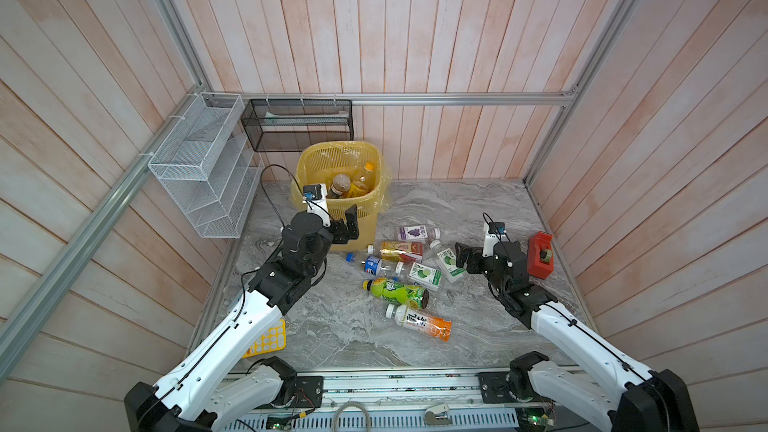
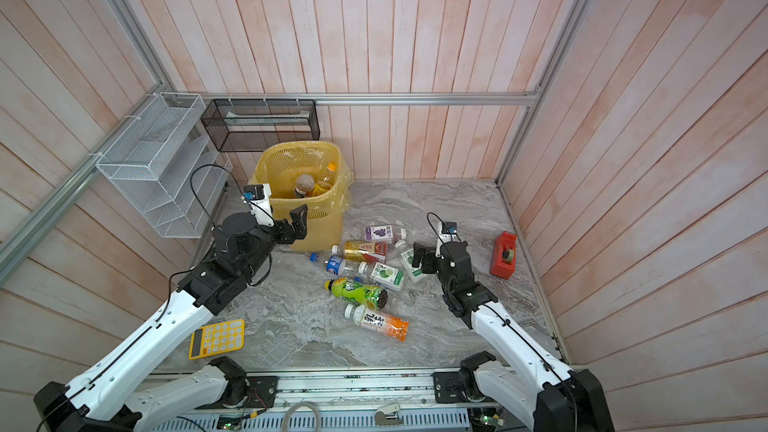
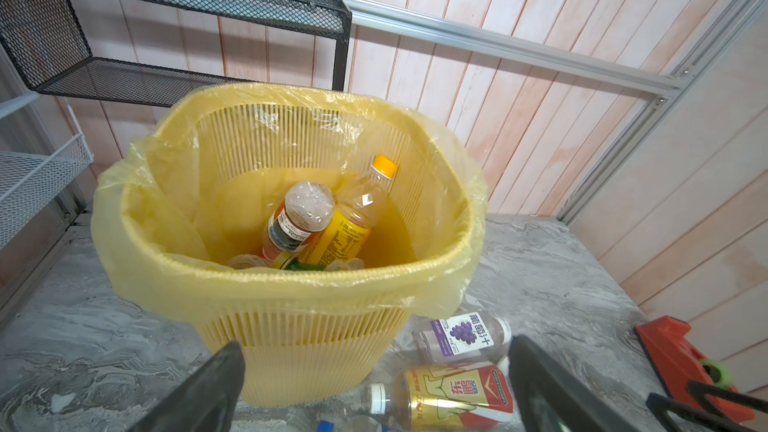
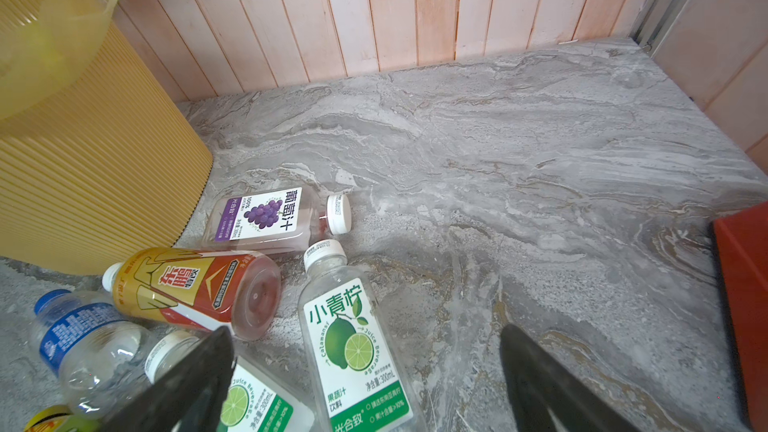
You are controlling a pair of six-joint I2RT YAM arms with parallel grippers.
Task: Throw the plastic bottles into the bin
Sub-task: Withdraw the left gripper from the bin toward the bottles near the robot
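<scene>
Seven plastic bottles lie scattered on the table, just right of the far-left bin, which holds a few more. The left gripper is raised by its near rim, wide and empty. The right gripper, low, wide and empty, faces a lime-label bottle, likely next.

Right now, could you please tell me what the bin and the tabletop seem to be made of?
The bin: probably moulded yellow plastic, matte, judging by its thin slats; its liner is thin, wrinkled, translucent film. The tabletop: grey veined stone look, marble or a printed imitation.
</scene>
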